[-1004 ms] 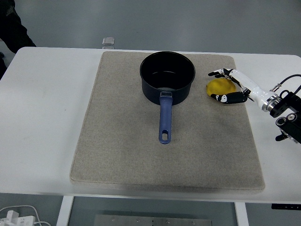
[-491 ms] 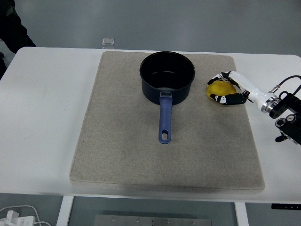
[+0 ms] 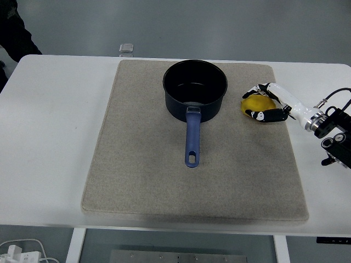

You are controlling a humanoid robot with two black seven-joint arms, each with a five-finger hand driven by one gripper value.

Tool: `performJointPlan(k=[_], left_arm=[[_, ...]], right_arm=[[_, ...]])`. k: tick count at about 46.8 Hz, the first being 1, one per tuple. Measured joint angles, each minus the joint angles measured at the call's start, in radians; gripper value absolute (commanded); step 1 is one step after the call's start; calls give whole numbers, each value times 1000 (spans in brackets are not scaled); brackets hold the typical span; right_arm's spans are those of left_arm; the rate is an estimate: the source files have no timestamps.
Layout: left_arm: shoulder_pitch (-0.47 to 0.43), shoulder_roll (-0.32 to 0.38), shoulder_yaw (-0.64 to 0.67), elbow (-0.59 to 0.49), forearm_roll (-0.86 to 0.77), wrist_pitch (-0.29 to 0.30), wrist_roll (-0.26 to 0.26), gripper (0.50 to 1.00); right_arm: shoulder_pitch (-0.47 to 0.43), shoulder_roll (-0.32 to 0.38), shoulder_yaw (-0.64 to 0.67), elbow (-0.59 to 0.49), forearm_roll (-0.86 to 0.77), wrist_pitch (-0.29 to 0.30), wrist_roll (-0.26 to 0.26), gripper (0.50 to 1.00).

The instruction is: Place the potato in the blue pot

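A big tan mat lies on the white table. The blue pot sits on the mat near twelve o'clock, and its handle points to six o'clock. Just to the pot's three o'clock side is the yellow potato. The right hand has its fingers curled around the potato. A small clear thing sits at the table's far edge.

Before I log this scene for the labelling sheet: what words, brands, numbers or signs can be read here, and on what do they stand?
None can be read.
Dark blue metal pot: no print visible.
Yellow potato, held in the white right hand: no marking.
Beige felt mat: plain.
Small grey square object at the table's far edge: too small to tell.
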Motion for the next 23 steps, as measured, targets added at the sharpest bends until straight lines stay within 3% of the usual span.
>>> performJointPlan(k=[23], left_arm=[[0,0,0,-2,0,0,0,999]], right_arm=[[-4,22,1,-25,-1,-3,15,500]])
